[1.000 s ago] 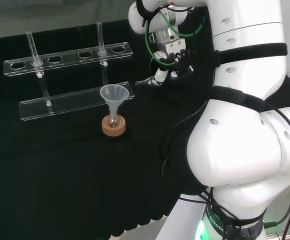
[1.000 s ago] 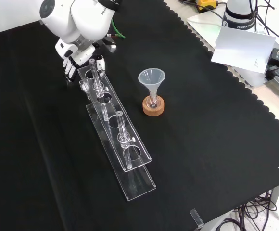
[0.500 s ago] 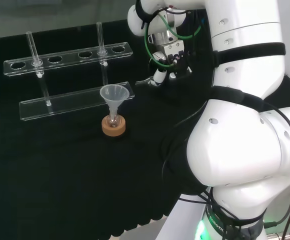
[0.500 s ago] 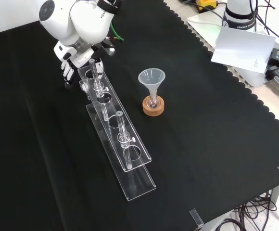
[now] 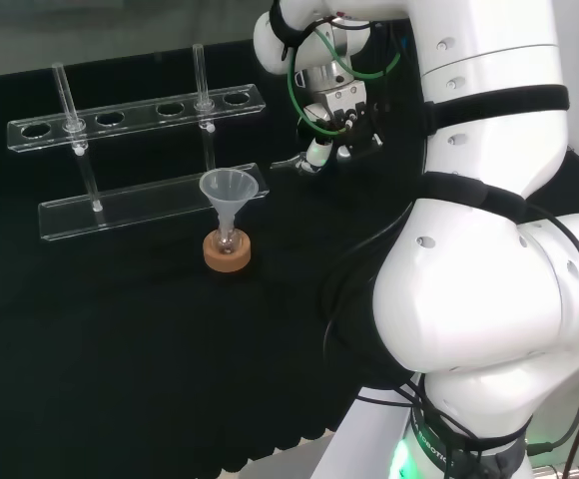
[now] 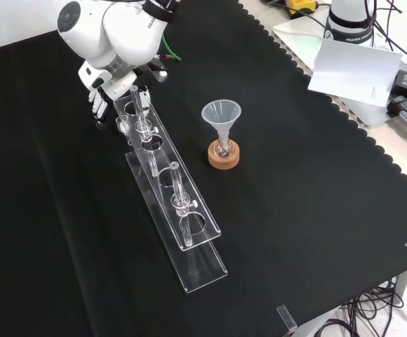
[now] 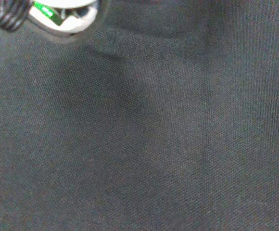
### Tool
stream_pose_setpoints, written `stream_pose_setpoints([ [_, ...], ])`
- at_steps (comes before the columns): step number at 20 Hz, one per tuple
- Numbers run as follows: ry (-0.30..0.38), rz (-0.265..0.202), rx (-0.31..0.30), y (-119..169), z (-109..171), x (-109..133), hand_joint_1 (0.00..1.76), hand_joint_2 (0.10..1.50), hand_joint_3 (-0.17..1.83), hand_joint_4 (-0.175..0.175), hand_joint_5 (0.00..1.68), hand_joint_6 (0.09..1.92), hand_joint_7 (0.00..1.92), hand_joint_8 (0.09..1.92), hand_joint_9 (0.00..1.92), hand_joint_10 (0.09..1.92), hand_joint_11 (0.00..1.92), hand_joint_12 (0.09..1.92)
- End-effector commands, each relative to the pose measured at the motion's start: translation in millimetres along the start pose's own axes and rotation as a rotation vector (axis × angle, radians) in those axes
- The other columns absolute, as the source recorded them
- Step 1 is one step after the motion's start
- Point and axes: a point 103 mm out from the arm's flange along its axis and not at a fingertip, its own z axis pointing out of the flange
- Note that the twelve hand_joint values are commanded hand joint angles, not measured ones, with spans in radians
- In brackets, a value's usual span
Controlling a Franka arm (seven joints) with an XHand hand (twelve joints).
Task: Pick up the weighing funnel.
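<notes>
At the rack's right end in the head view, the weighing funnel (image 5: 288, 160) shows as a small clear piece. Its long axis is nearly level, its free end points left toward the rack (image 5: 135, 110), and its other end meets the hand (image 5: 344, 118). Whether the hand grips it cannot be told. Nearer, 1 funnel (image 5: 232, 188) stands mouth up on a cork ring (image 5: 228, 253). The rack carries 2 upright clear rods. In the front view, dark lettering marks the arm's link (image 6: 137, 21).
</notes>
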Motion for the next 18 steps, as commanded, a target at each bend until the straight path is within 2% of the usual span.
stream_pose_setpoints([
  [1, 0.005, -0.007, -0.005, 3.2, 1.7, -2.2, 0.89, 0.62, 0.55, -0.027, 0.60, 0.57, 0.37, 0.73, 0.64, 0.59, 0.44, 1.30],
  [11, 0.004, -0.020, -0.008, 5.5, 0.9, 1.4, 0.89, 0.63, 0.56, -0.018, 0.63, 0.65, 0.38, 0.73, 0.66, 0.59, 0.46, 1.29],
  [18, 0.006, -0.012, 0.004, 7.4, 3.1, 1.0, 0.89, 0.63, 0.57, -0.018, 0.63, 0.66, 0.39, 0.73, 0.66, 0.59, 0.46, 1.29],
])
